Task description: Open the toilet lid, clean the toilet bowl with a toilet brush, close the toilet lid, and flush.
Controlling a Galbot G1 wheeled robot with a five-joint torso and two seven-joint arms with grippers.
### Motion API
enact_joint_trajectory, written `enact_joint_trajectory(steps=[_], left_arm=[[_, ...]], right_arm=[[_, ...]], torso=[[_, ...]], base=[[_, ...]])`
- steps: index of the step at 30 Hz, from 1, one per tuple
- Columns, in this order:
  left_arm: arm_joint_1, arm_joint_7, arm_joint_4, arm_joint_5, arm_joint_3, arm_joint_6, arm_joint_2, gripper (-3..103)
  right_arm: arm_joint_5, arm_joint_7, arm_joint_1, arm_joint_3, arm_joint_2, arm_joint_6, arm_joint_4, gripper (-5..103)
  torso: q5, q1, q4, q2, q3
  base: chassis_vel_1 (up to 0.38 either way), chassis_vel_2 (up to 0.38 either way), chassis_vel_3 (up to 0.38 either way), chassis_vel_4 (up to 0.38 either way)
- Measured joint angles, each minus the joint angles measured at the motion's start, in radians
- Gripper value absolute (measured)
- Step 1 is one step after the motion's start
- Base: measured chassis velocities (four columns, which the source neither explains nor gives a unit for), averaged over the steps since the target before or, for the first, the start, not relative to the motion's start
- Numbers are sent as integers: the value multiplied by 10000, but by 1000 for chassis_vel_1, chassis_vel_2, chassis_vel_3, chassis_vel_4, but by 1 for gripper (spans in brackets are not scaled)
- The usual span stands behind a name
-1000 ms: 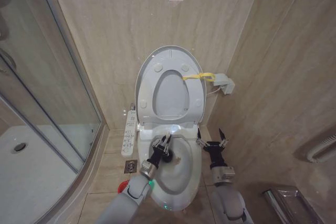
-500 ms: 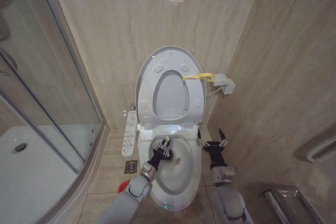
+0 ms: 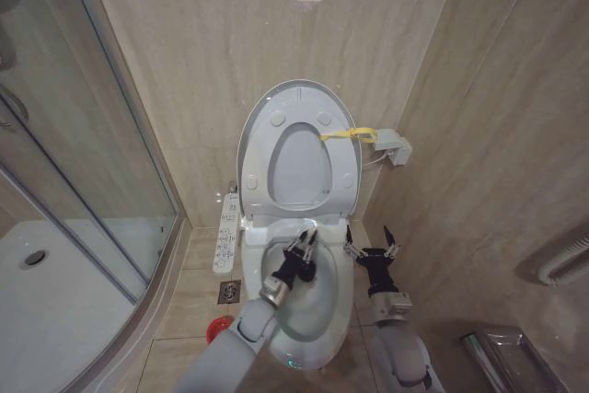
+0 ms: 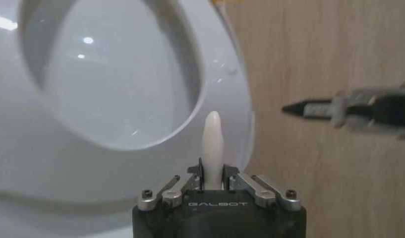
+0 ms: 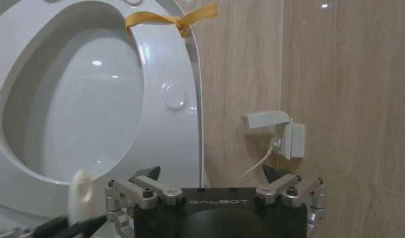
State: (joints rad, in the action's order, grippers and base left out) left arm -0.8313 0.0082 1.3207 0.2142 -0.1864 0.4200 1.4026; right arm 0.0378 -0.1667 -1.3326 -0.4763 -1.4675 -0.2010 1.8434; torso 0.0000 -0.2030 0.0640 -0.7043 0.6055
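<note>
The toilet lid (image 3: 299,97) stands raised against the back wall, with the white seat ring up in front of it and a yellow strap (image 3: 350,133) tied at its edge. Below it the toilet bowl (image 3: 317,319) lies uncovered. My left gripper (image 3: 302,250) hangs over the rear right part of the bowl, shut on the toilet brush's slim white handle (image 4: 212,134). The brush head is hidden below the gripper. The brush's red holder (image 3: 219,327) sits on the floor left of the toilet. My right gripper (image 3: 370,244) is open beside the bowl's right rim, holding nothing.
A button panel (image 3: 226,232) runs along the toilet's left side. A glass shower screen (image 3: 83,135) and a white shower tray (image 3: 46,310) fill the left. A wall socket with a cord (image 3: 394,147) sits right of the lid. The tiled wall on the right stands close.
My left gripper has swung the brush to the right and slightly back across the bowl, nearer the right gripper. The right arm has stayed still.
</note>
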Motion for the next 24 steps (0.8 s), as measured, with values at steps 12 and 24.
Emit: enact_joint_trajectory(steps=[12,24], left_arm=[[431,254,-1375,-104,-243,331,475,19],[767,324,-1898,-258,-66,635,697,19]], right_arm=[[0,0,0,0,0,0,0,100],[0,0,0,0,0,0,0,100]], torso=[[0,1,0,-2,-1],[0,1,2,-2,-1]], base=[[0,0,0,0],[0,0,0,0]])
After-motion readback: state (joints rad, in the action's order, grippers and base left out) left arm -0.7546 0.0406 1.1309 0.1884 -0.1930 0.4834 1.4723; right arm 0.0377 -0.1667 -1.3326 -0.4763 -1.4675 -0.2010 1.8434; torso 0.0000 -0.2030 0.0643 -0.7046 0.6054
